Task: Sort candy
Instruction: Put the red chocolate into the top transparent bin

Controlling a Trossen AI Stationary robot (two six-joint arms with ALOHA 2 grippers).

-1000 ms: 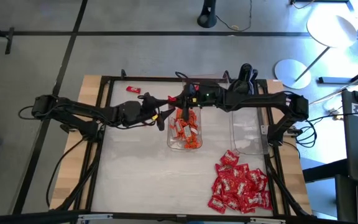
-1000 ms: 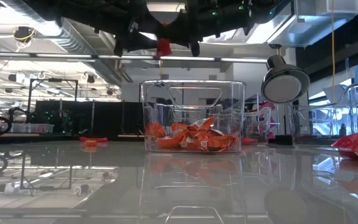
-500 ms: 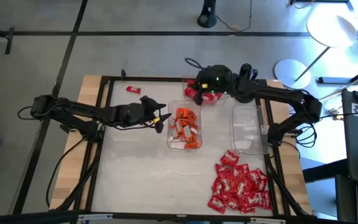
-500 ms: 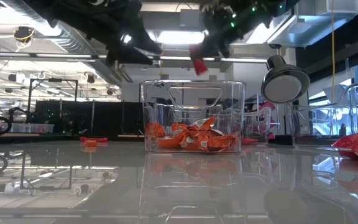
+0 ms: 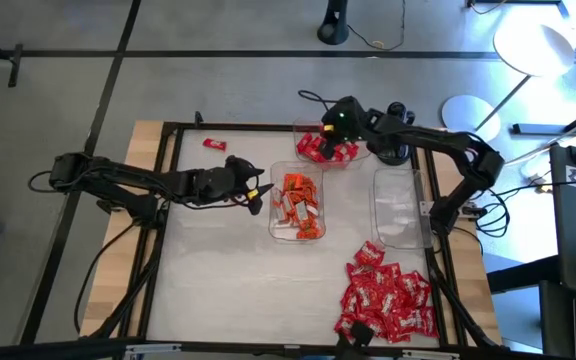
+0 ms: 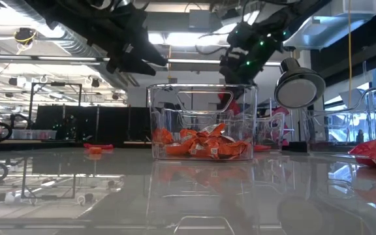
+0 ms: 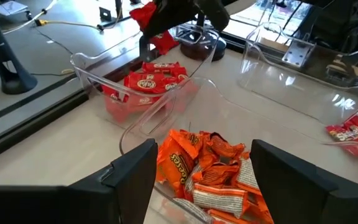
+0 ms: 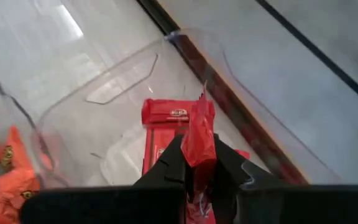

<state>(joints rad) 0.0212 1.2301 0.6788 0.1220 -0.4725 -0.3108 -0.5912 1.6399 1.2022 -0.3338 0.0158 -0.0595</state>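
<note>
At upper centre of the high view, right tool (image 5: pixel 328 137) hangs clamped on a red candy (image 8: pixel 197 129) over the rear tray (image 5: pixel 302 130) w/ other reds, apparently poised to drop it there; left tool (image 5: pixel 257 192), fingers apart, waits beside the orange-filled tray (image 5: pixel 274 226); unsorted pile (image 5: pixel 386 300) sits lower right on the bench (image 5: pixel 218 280)

Three clear trays (image 5: pixel 399 190) stood on the table. Dozens of candies (image 5: pixel 388 300) lay about, too many to count; one lone red piece (image 5: pixel 214 144) sat far left.
</note>
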